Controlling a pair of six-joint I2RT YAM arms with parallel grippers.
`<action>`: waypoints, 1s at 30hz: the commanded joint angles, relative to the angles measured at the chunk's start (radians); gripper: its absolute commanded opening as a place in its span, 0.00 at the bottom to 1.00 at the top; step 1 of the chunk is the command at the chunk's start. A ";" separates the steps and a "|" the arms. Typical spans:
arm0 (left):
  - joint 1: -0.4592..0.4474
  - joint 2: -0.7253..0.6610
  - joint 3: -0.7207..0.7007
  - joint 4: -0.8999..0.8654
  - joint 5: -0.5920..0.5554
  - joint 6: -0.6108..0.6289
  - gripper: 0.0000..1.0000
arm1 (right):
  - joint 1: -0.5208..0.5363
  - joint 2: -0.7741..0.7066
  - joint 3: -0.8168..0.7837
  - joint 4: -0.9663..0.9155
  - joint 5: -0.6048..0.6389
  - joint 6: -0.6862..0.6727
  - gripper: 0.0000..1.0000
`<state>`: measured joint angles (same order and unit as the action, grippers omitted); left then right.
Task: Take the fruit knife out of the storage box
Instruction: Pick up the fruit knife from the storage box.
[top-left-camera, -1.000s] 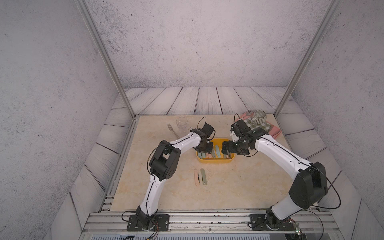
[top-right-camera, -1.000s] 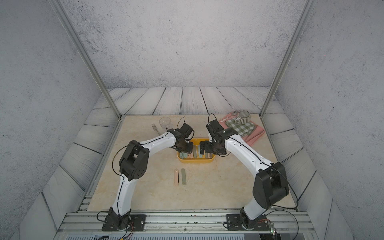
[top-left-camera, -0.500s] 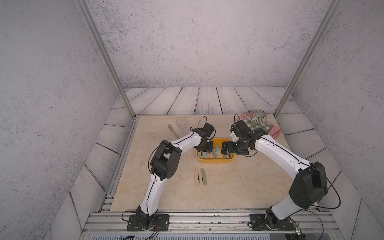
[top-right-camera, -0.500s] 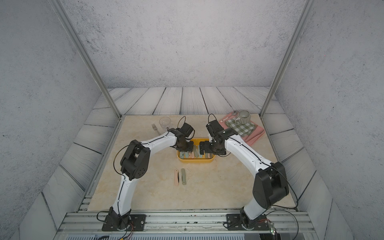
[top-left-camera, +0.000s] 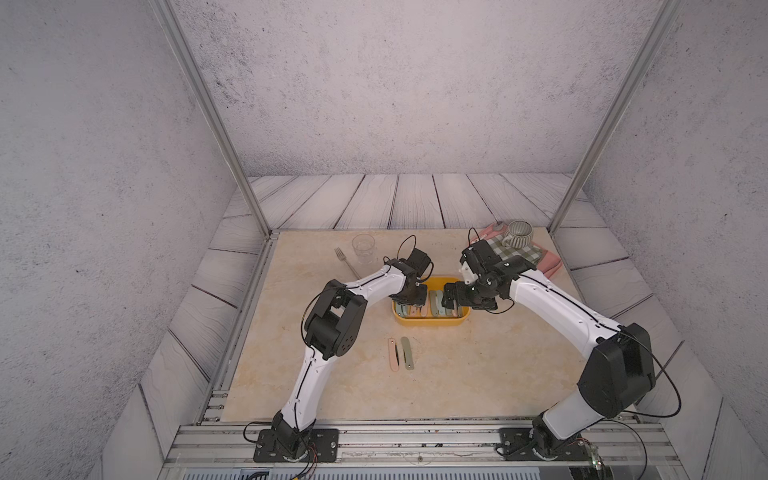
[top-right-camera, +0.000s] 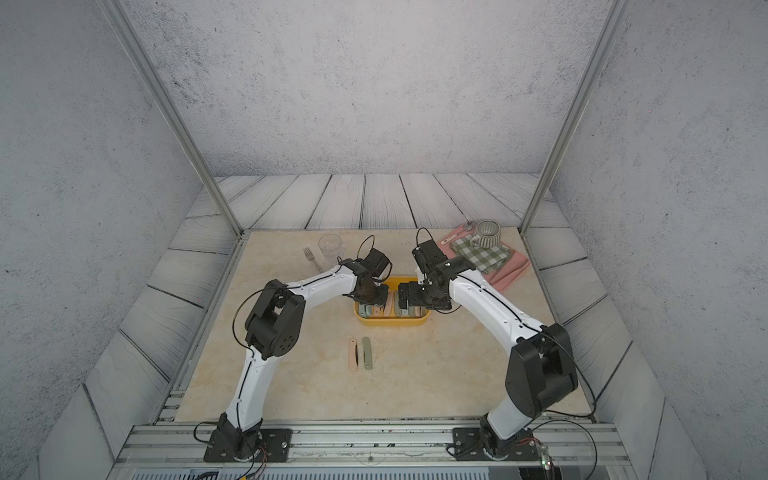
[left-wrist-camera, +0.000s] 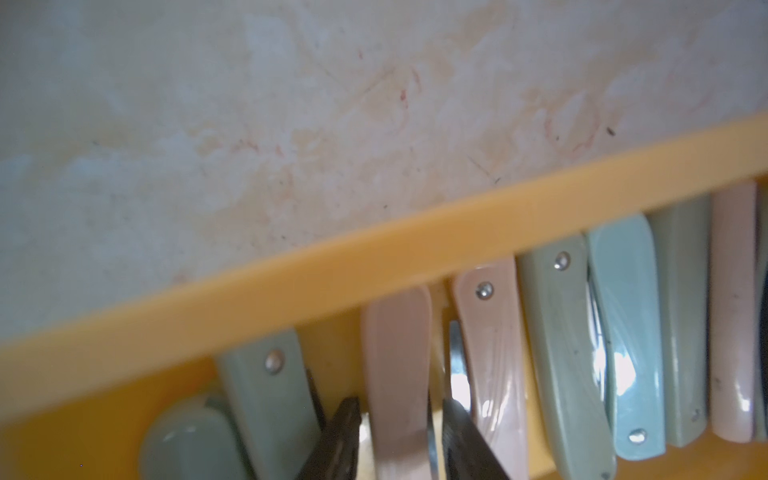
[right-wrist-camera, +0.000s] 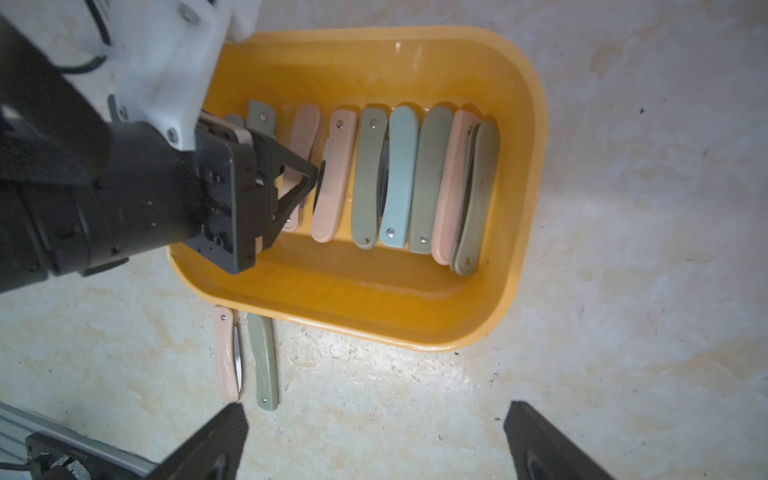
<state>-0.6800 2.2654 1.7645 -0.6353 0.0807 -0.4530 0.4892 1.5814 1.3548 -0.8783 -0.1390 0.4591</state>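
The yellow storage box (top-left-camera: 428, 325) (top-right-camera: 390, 323) sits mid-table and holds several folded fruit knives in pink, green and blue. My left gripper (top-left-camera: 411, 297) (left-wrist-camera: 399, 415) reaches down into the box's left end. Its jaws stand close on either side of a pink fruit knife (left-wrist-camera: 397, 353) (right-wrist-camera: 306, 124), with thin gaps still showing. The box's rim (left-wrist-camera: 374, 257) crosses the left wrist view. My right gripper (top-left-camera: 451, 297) (right-wrist-camera: 376, 415) hangs wide open over the box's right part, holding nothing.
A pink knife (top-left-camera: 392, 355) and a green knife (top-left-camera: 407, 353) lie side by side on the table in front of the box. At the back left are a glass (top-left-camera: 363, 248) and a fork (top-left-camera: 345, 262). A mug (top-left-camera: 517, 234) stands on a checked cloth (top-left-camera: 513, 251) over a pink cloth (top-left-camera: 548, 264) at the back right.
My left gripper's jaws have narrowed around the pink knife inside the box. Both arms have hardly shifted, and the right gripper stays wide open.
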 joint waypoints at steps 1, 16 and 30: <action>-0.001 0.044 -0.043 -0.083 -0.021 -0.001 0.36 | -0.004 -0.023 -0.012 -0.007 -0.009 -0.005 0.99; -0.004 -0.026 -0.056 -0.034 -0.013 -0.001 0.08 | -0.004 -0.029 -0.017 0.002 -0.013 -0.005 0.99; -0.004 -0.115 -0.054 0.006 0.019 -0.005 0.07 | -0.004 -0.031 -0.006 0.002 0.001 -0.014 0.99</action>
<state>-0.6811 2.1967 1.7157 -0.6277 0.0875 -0.4534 0.4892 1.5814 1.3468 -0.8700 -0.1474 0.4580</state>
